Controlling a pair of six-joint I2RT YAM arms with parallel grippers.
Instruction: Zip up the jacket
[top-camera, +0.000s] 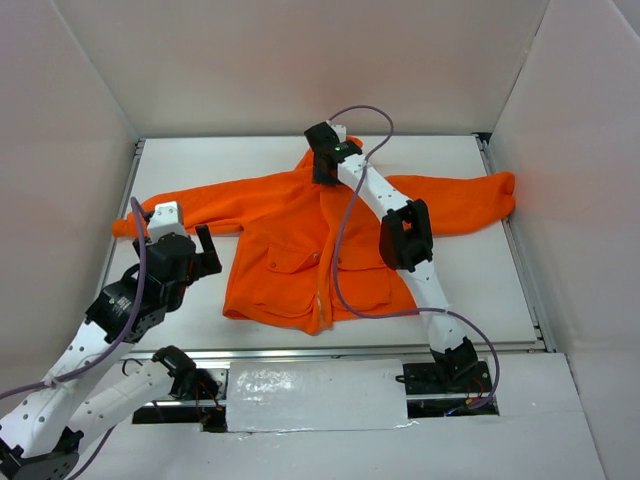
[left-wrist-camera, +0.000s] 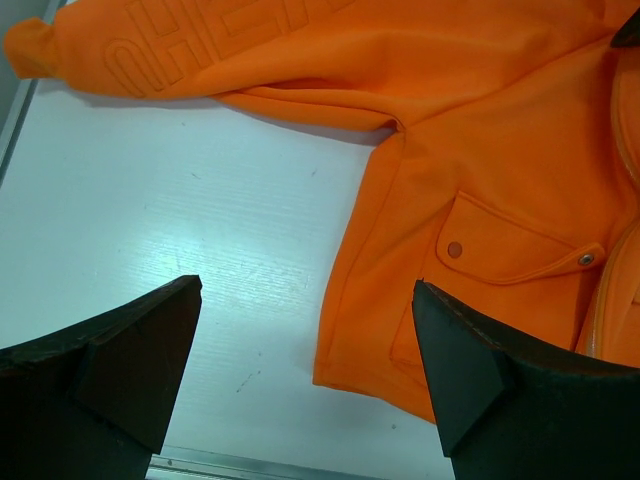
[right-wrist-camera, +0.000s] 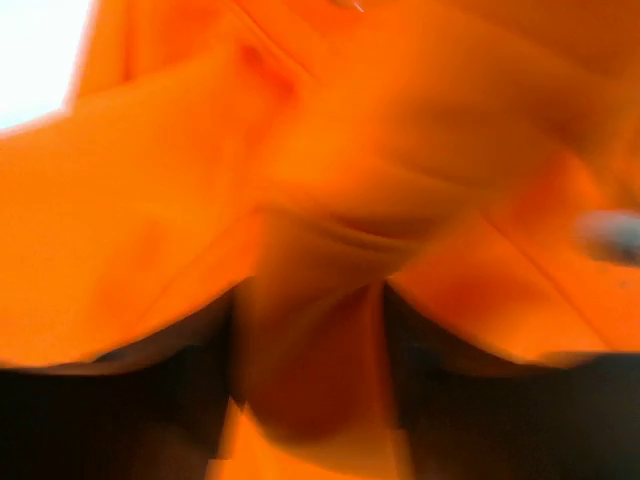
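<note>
White table (top-camera: 470, 290), walled on three sides, bare at near left. One jacket (top-camera: 290, 230) lies centred, sleeves reaching both sides, two pockets (top-camera: 290, 262). Left gripper (left-wrist-camera: 305, 288) gapes over bare table; right gripper (right-wrist-camera: 310, 360) is closing on collar fabric.

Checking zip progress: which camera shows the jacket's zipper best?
The top view: the pale zipper runs visibly down the jacket front below the right gripper. The left wrist view catches only slivers at its right edge; the right wrist view is blurred orange fabric.

Bright, even light with soft shadows; right wrist view heavily blurred.
</note>
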